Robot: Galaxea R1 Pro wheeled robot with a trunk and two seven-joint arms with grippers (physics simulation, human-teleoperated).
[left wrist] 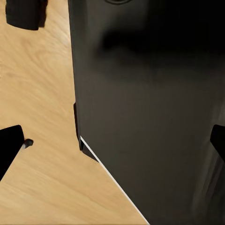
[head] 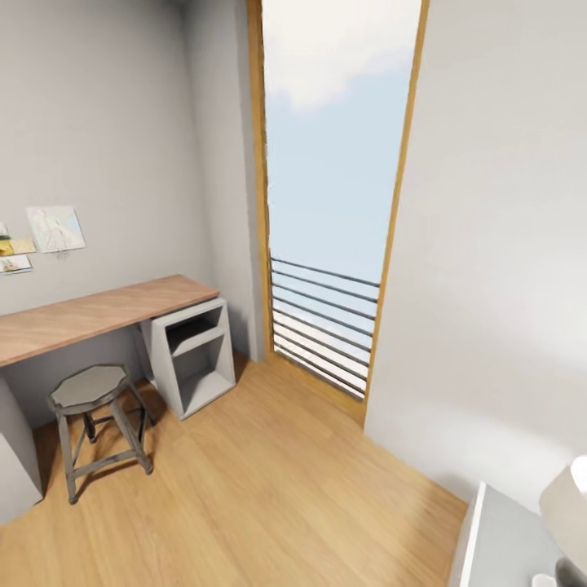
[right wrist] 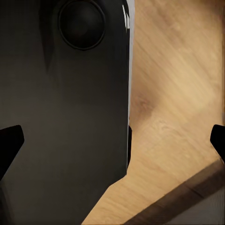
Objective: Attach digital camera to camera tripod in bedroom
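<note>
The digital camera and the camera tripod are out of view. The head view looks into a bedroom corner with a light wood floor (head: 269, 489) and pale grey walls. My left gripper (left wrist: 112, 145) is open, its black fingertips (left wrist: 9, 147) at the picture's edges, with the floor and my own dark body (left wrist: 150, 108) beyond. My right gripper (right wrist: 112, 140) is open too, fingertips (right wrist: 9, 143) wide apart over my dark body (right wrist: 70, 117) and the floor. Nothing sits between either pair of fingers.
A wooden desk (head: 90, 314) runs along the left wall, with a grey stool (head: 90, 387) under it and a white cube shelf (head: 196, 355) at its end. A tall window (head: 334, 163) with a railing (head: 322, 326) is ahead. A white nightstand (head: 497, 538) and lamp (head: 571, 497) sit lower right.
</note>
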